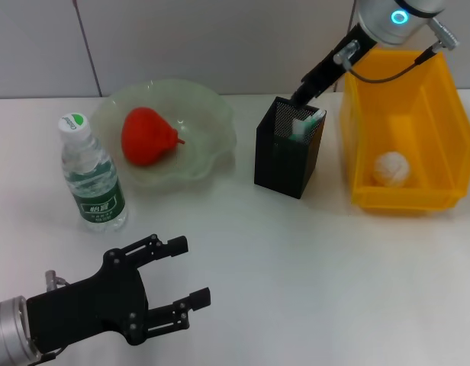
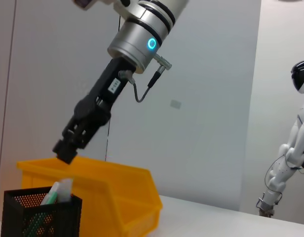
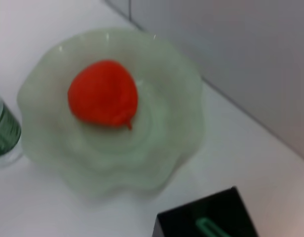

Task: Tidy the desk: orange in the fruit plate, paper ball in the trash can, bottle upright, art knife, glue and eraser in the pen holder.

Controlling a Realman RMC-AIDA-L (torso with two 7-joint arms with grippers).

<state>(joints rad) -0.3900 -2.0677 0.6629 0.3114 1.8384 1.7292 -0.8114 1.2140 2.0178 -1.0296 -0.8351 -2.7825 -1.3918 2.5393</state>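
- Looking from the head camera, I see the orange (image 1: 147, 136) lying in the fruit plate (image 1: 212, 122) at the far left of the white tabletop (image 1: 296, 267), with its stem nub pointing to the right
- The bottle (image 1: 91, 174) stands upright just in front of the plate on its left side, cap on top
- The pen holder (image 1: 287, 149) stands between the plate and the trash can (image 1: 441, 114), and some white and green things stick up inside it; I cannot tell which items they are
- The paper ball (image 1: 391, 168) lies on the floor of the trash can
- The right gripper (image 1: 304, 95) hangs right above the back rim of the pen holder; its arm comes down from the upper right, and I cannot tell how its fingers stand
- The left gripper (image 1: 183, 272) rests low over the near left part of the tabletop, well apart from everything; its fingers (image 1: 195, 298) are spread and hold nothing
- In the left wrist camera the right gripper (image 2: 65, 150) is above the pen holder (image 2: 41, 215), in front of the trash can (image 2: 117, 197)
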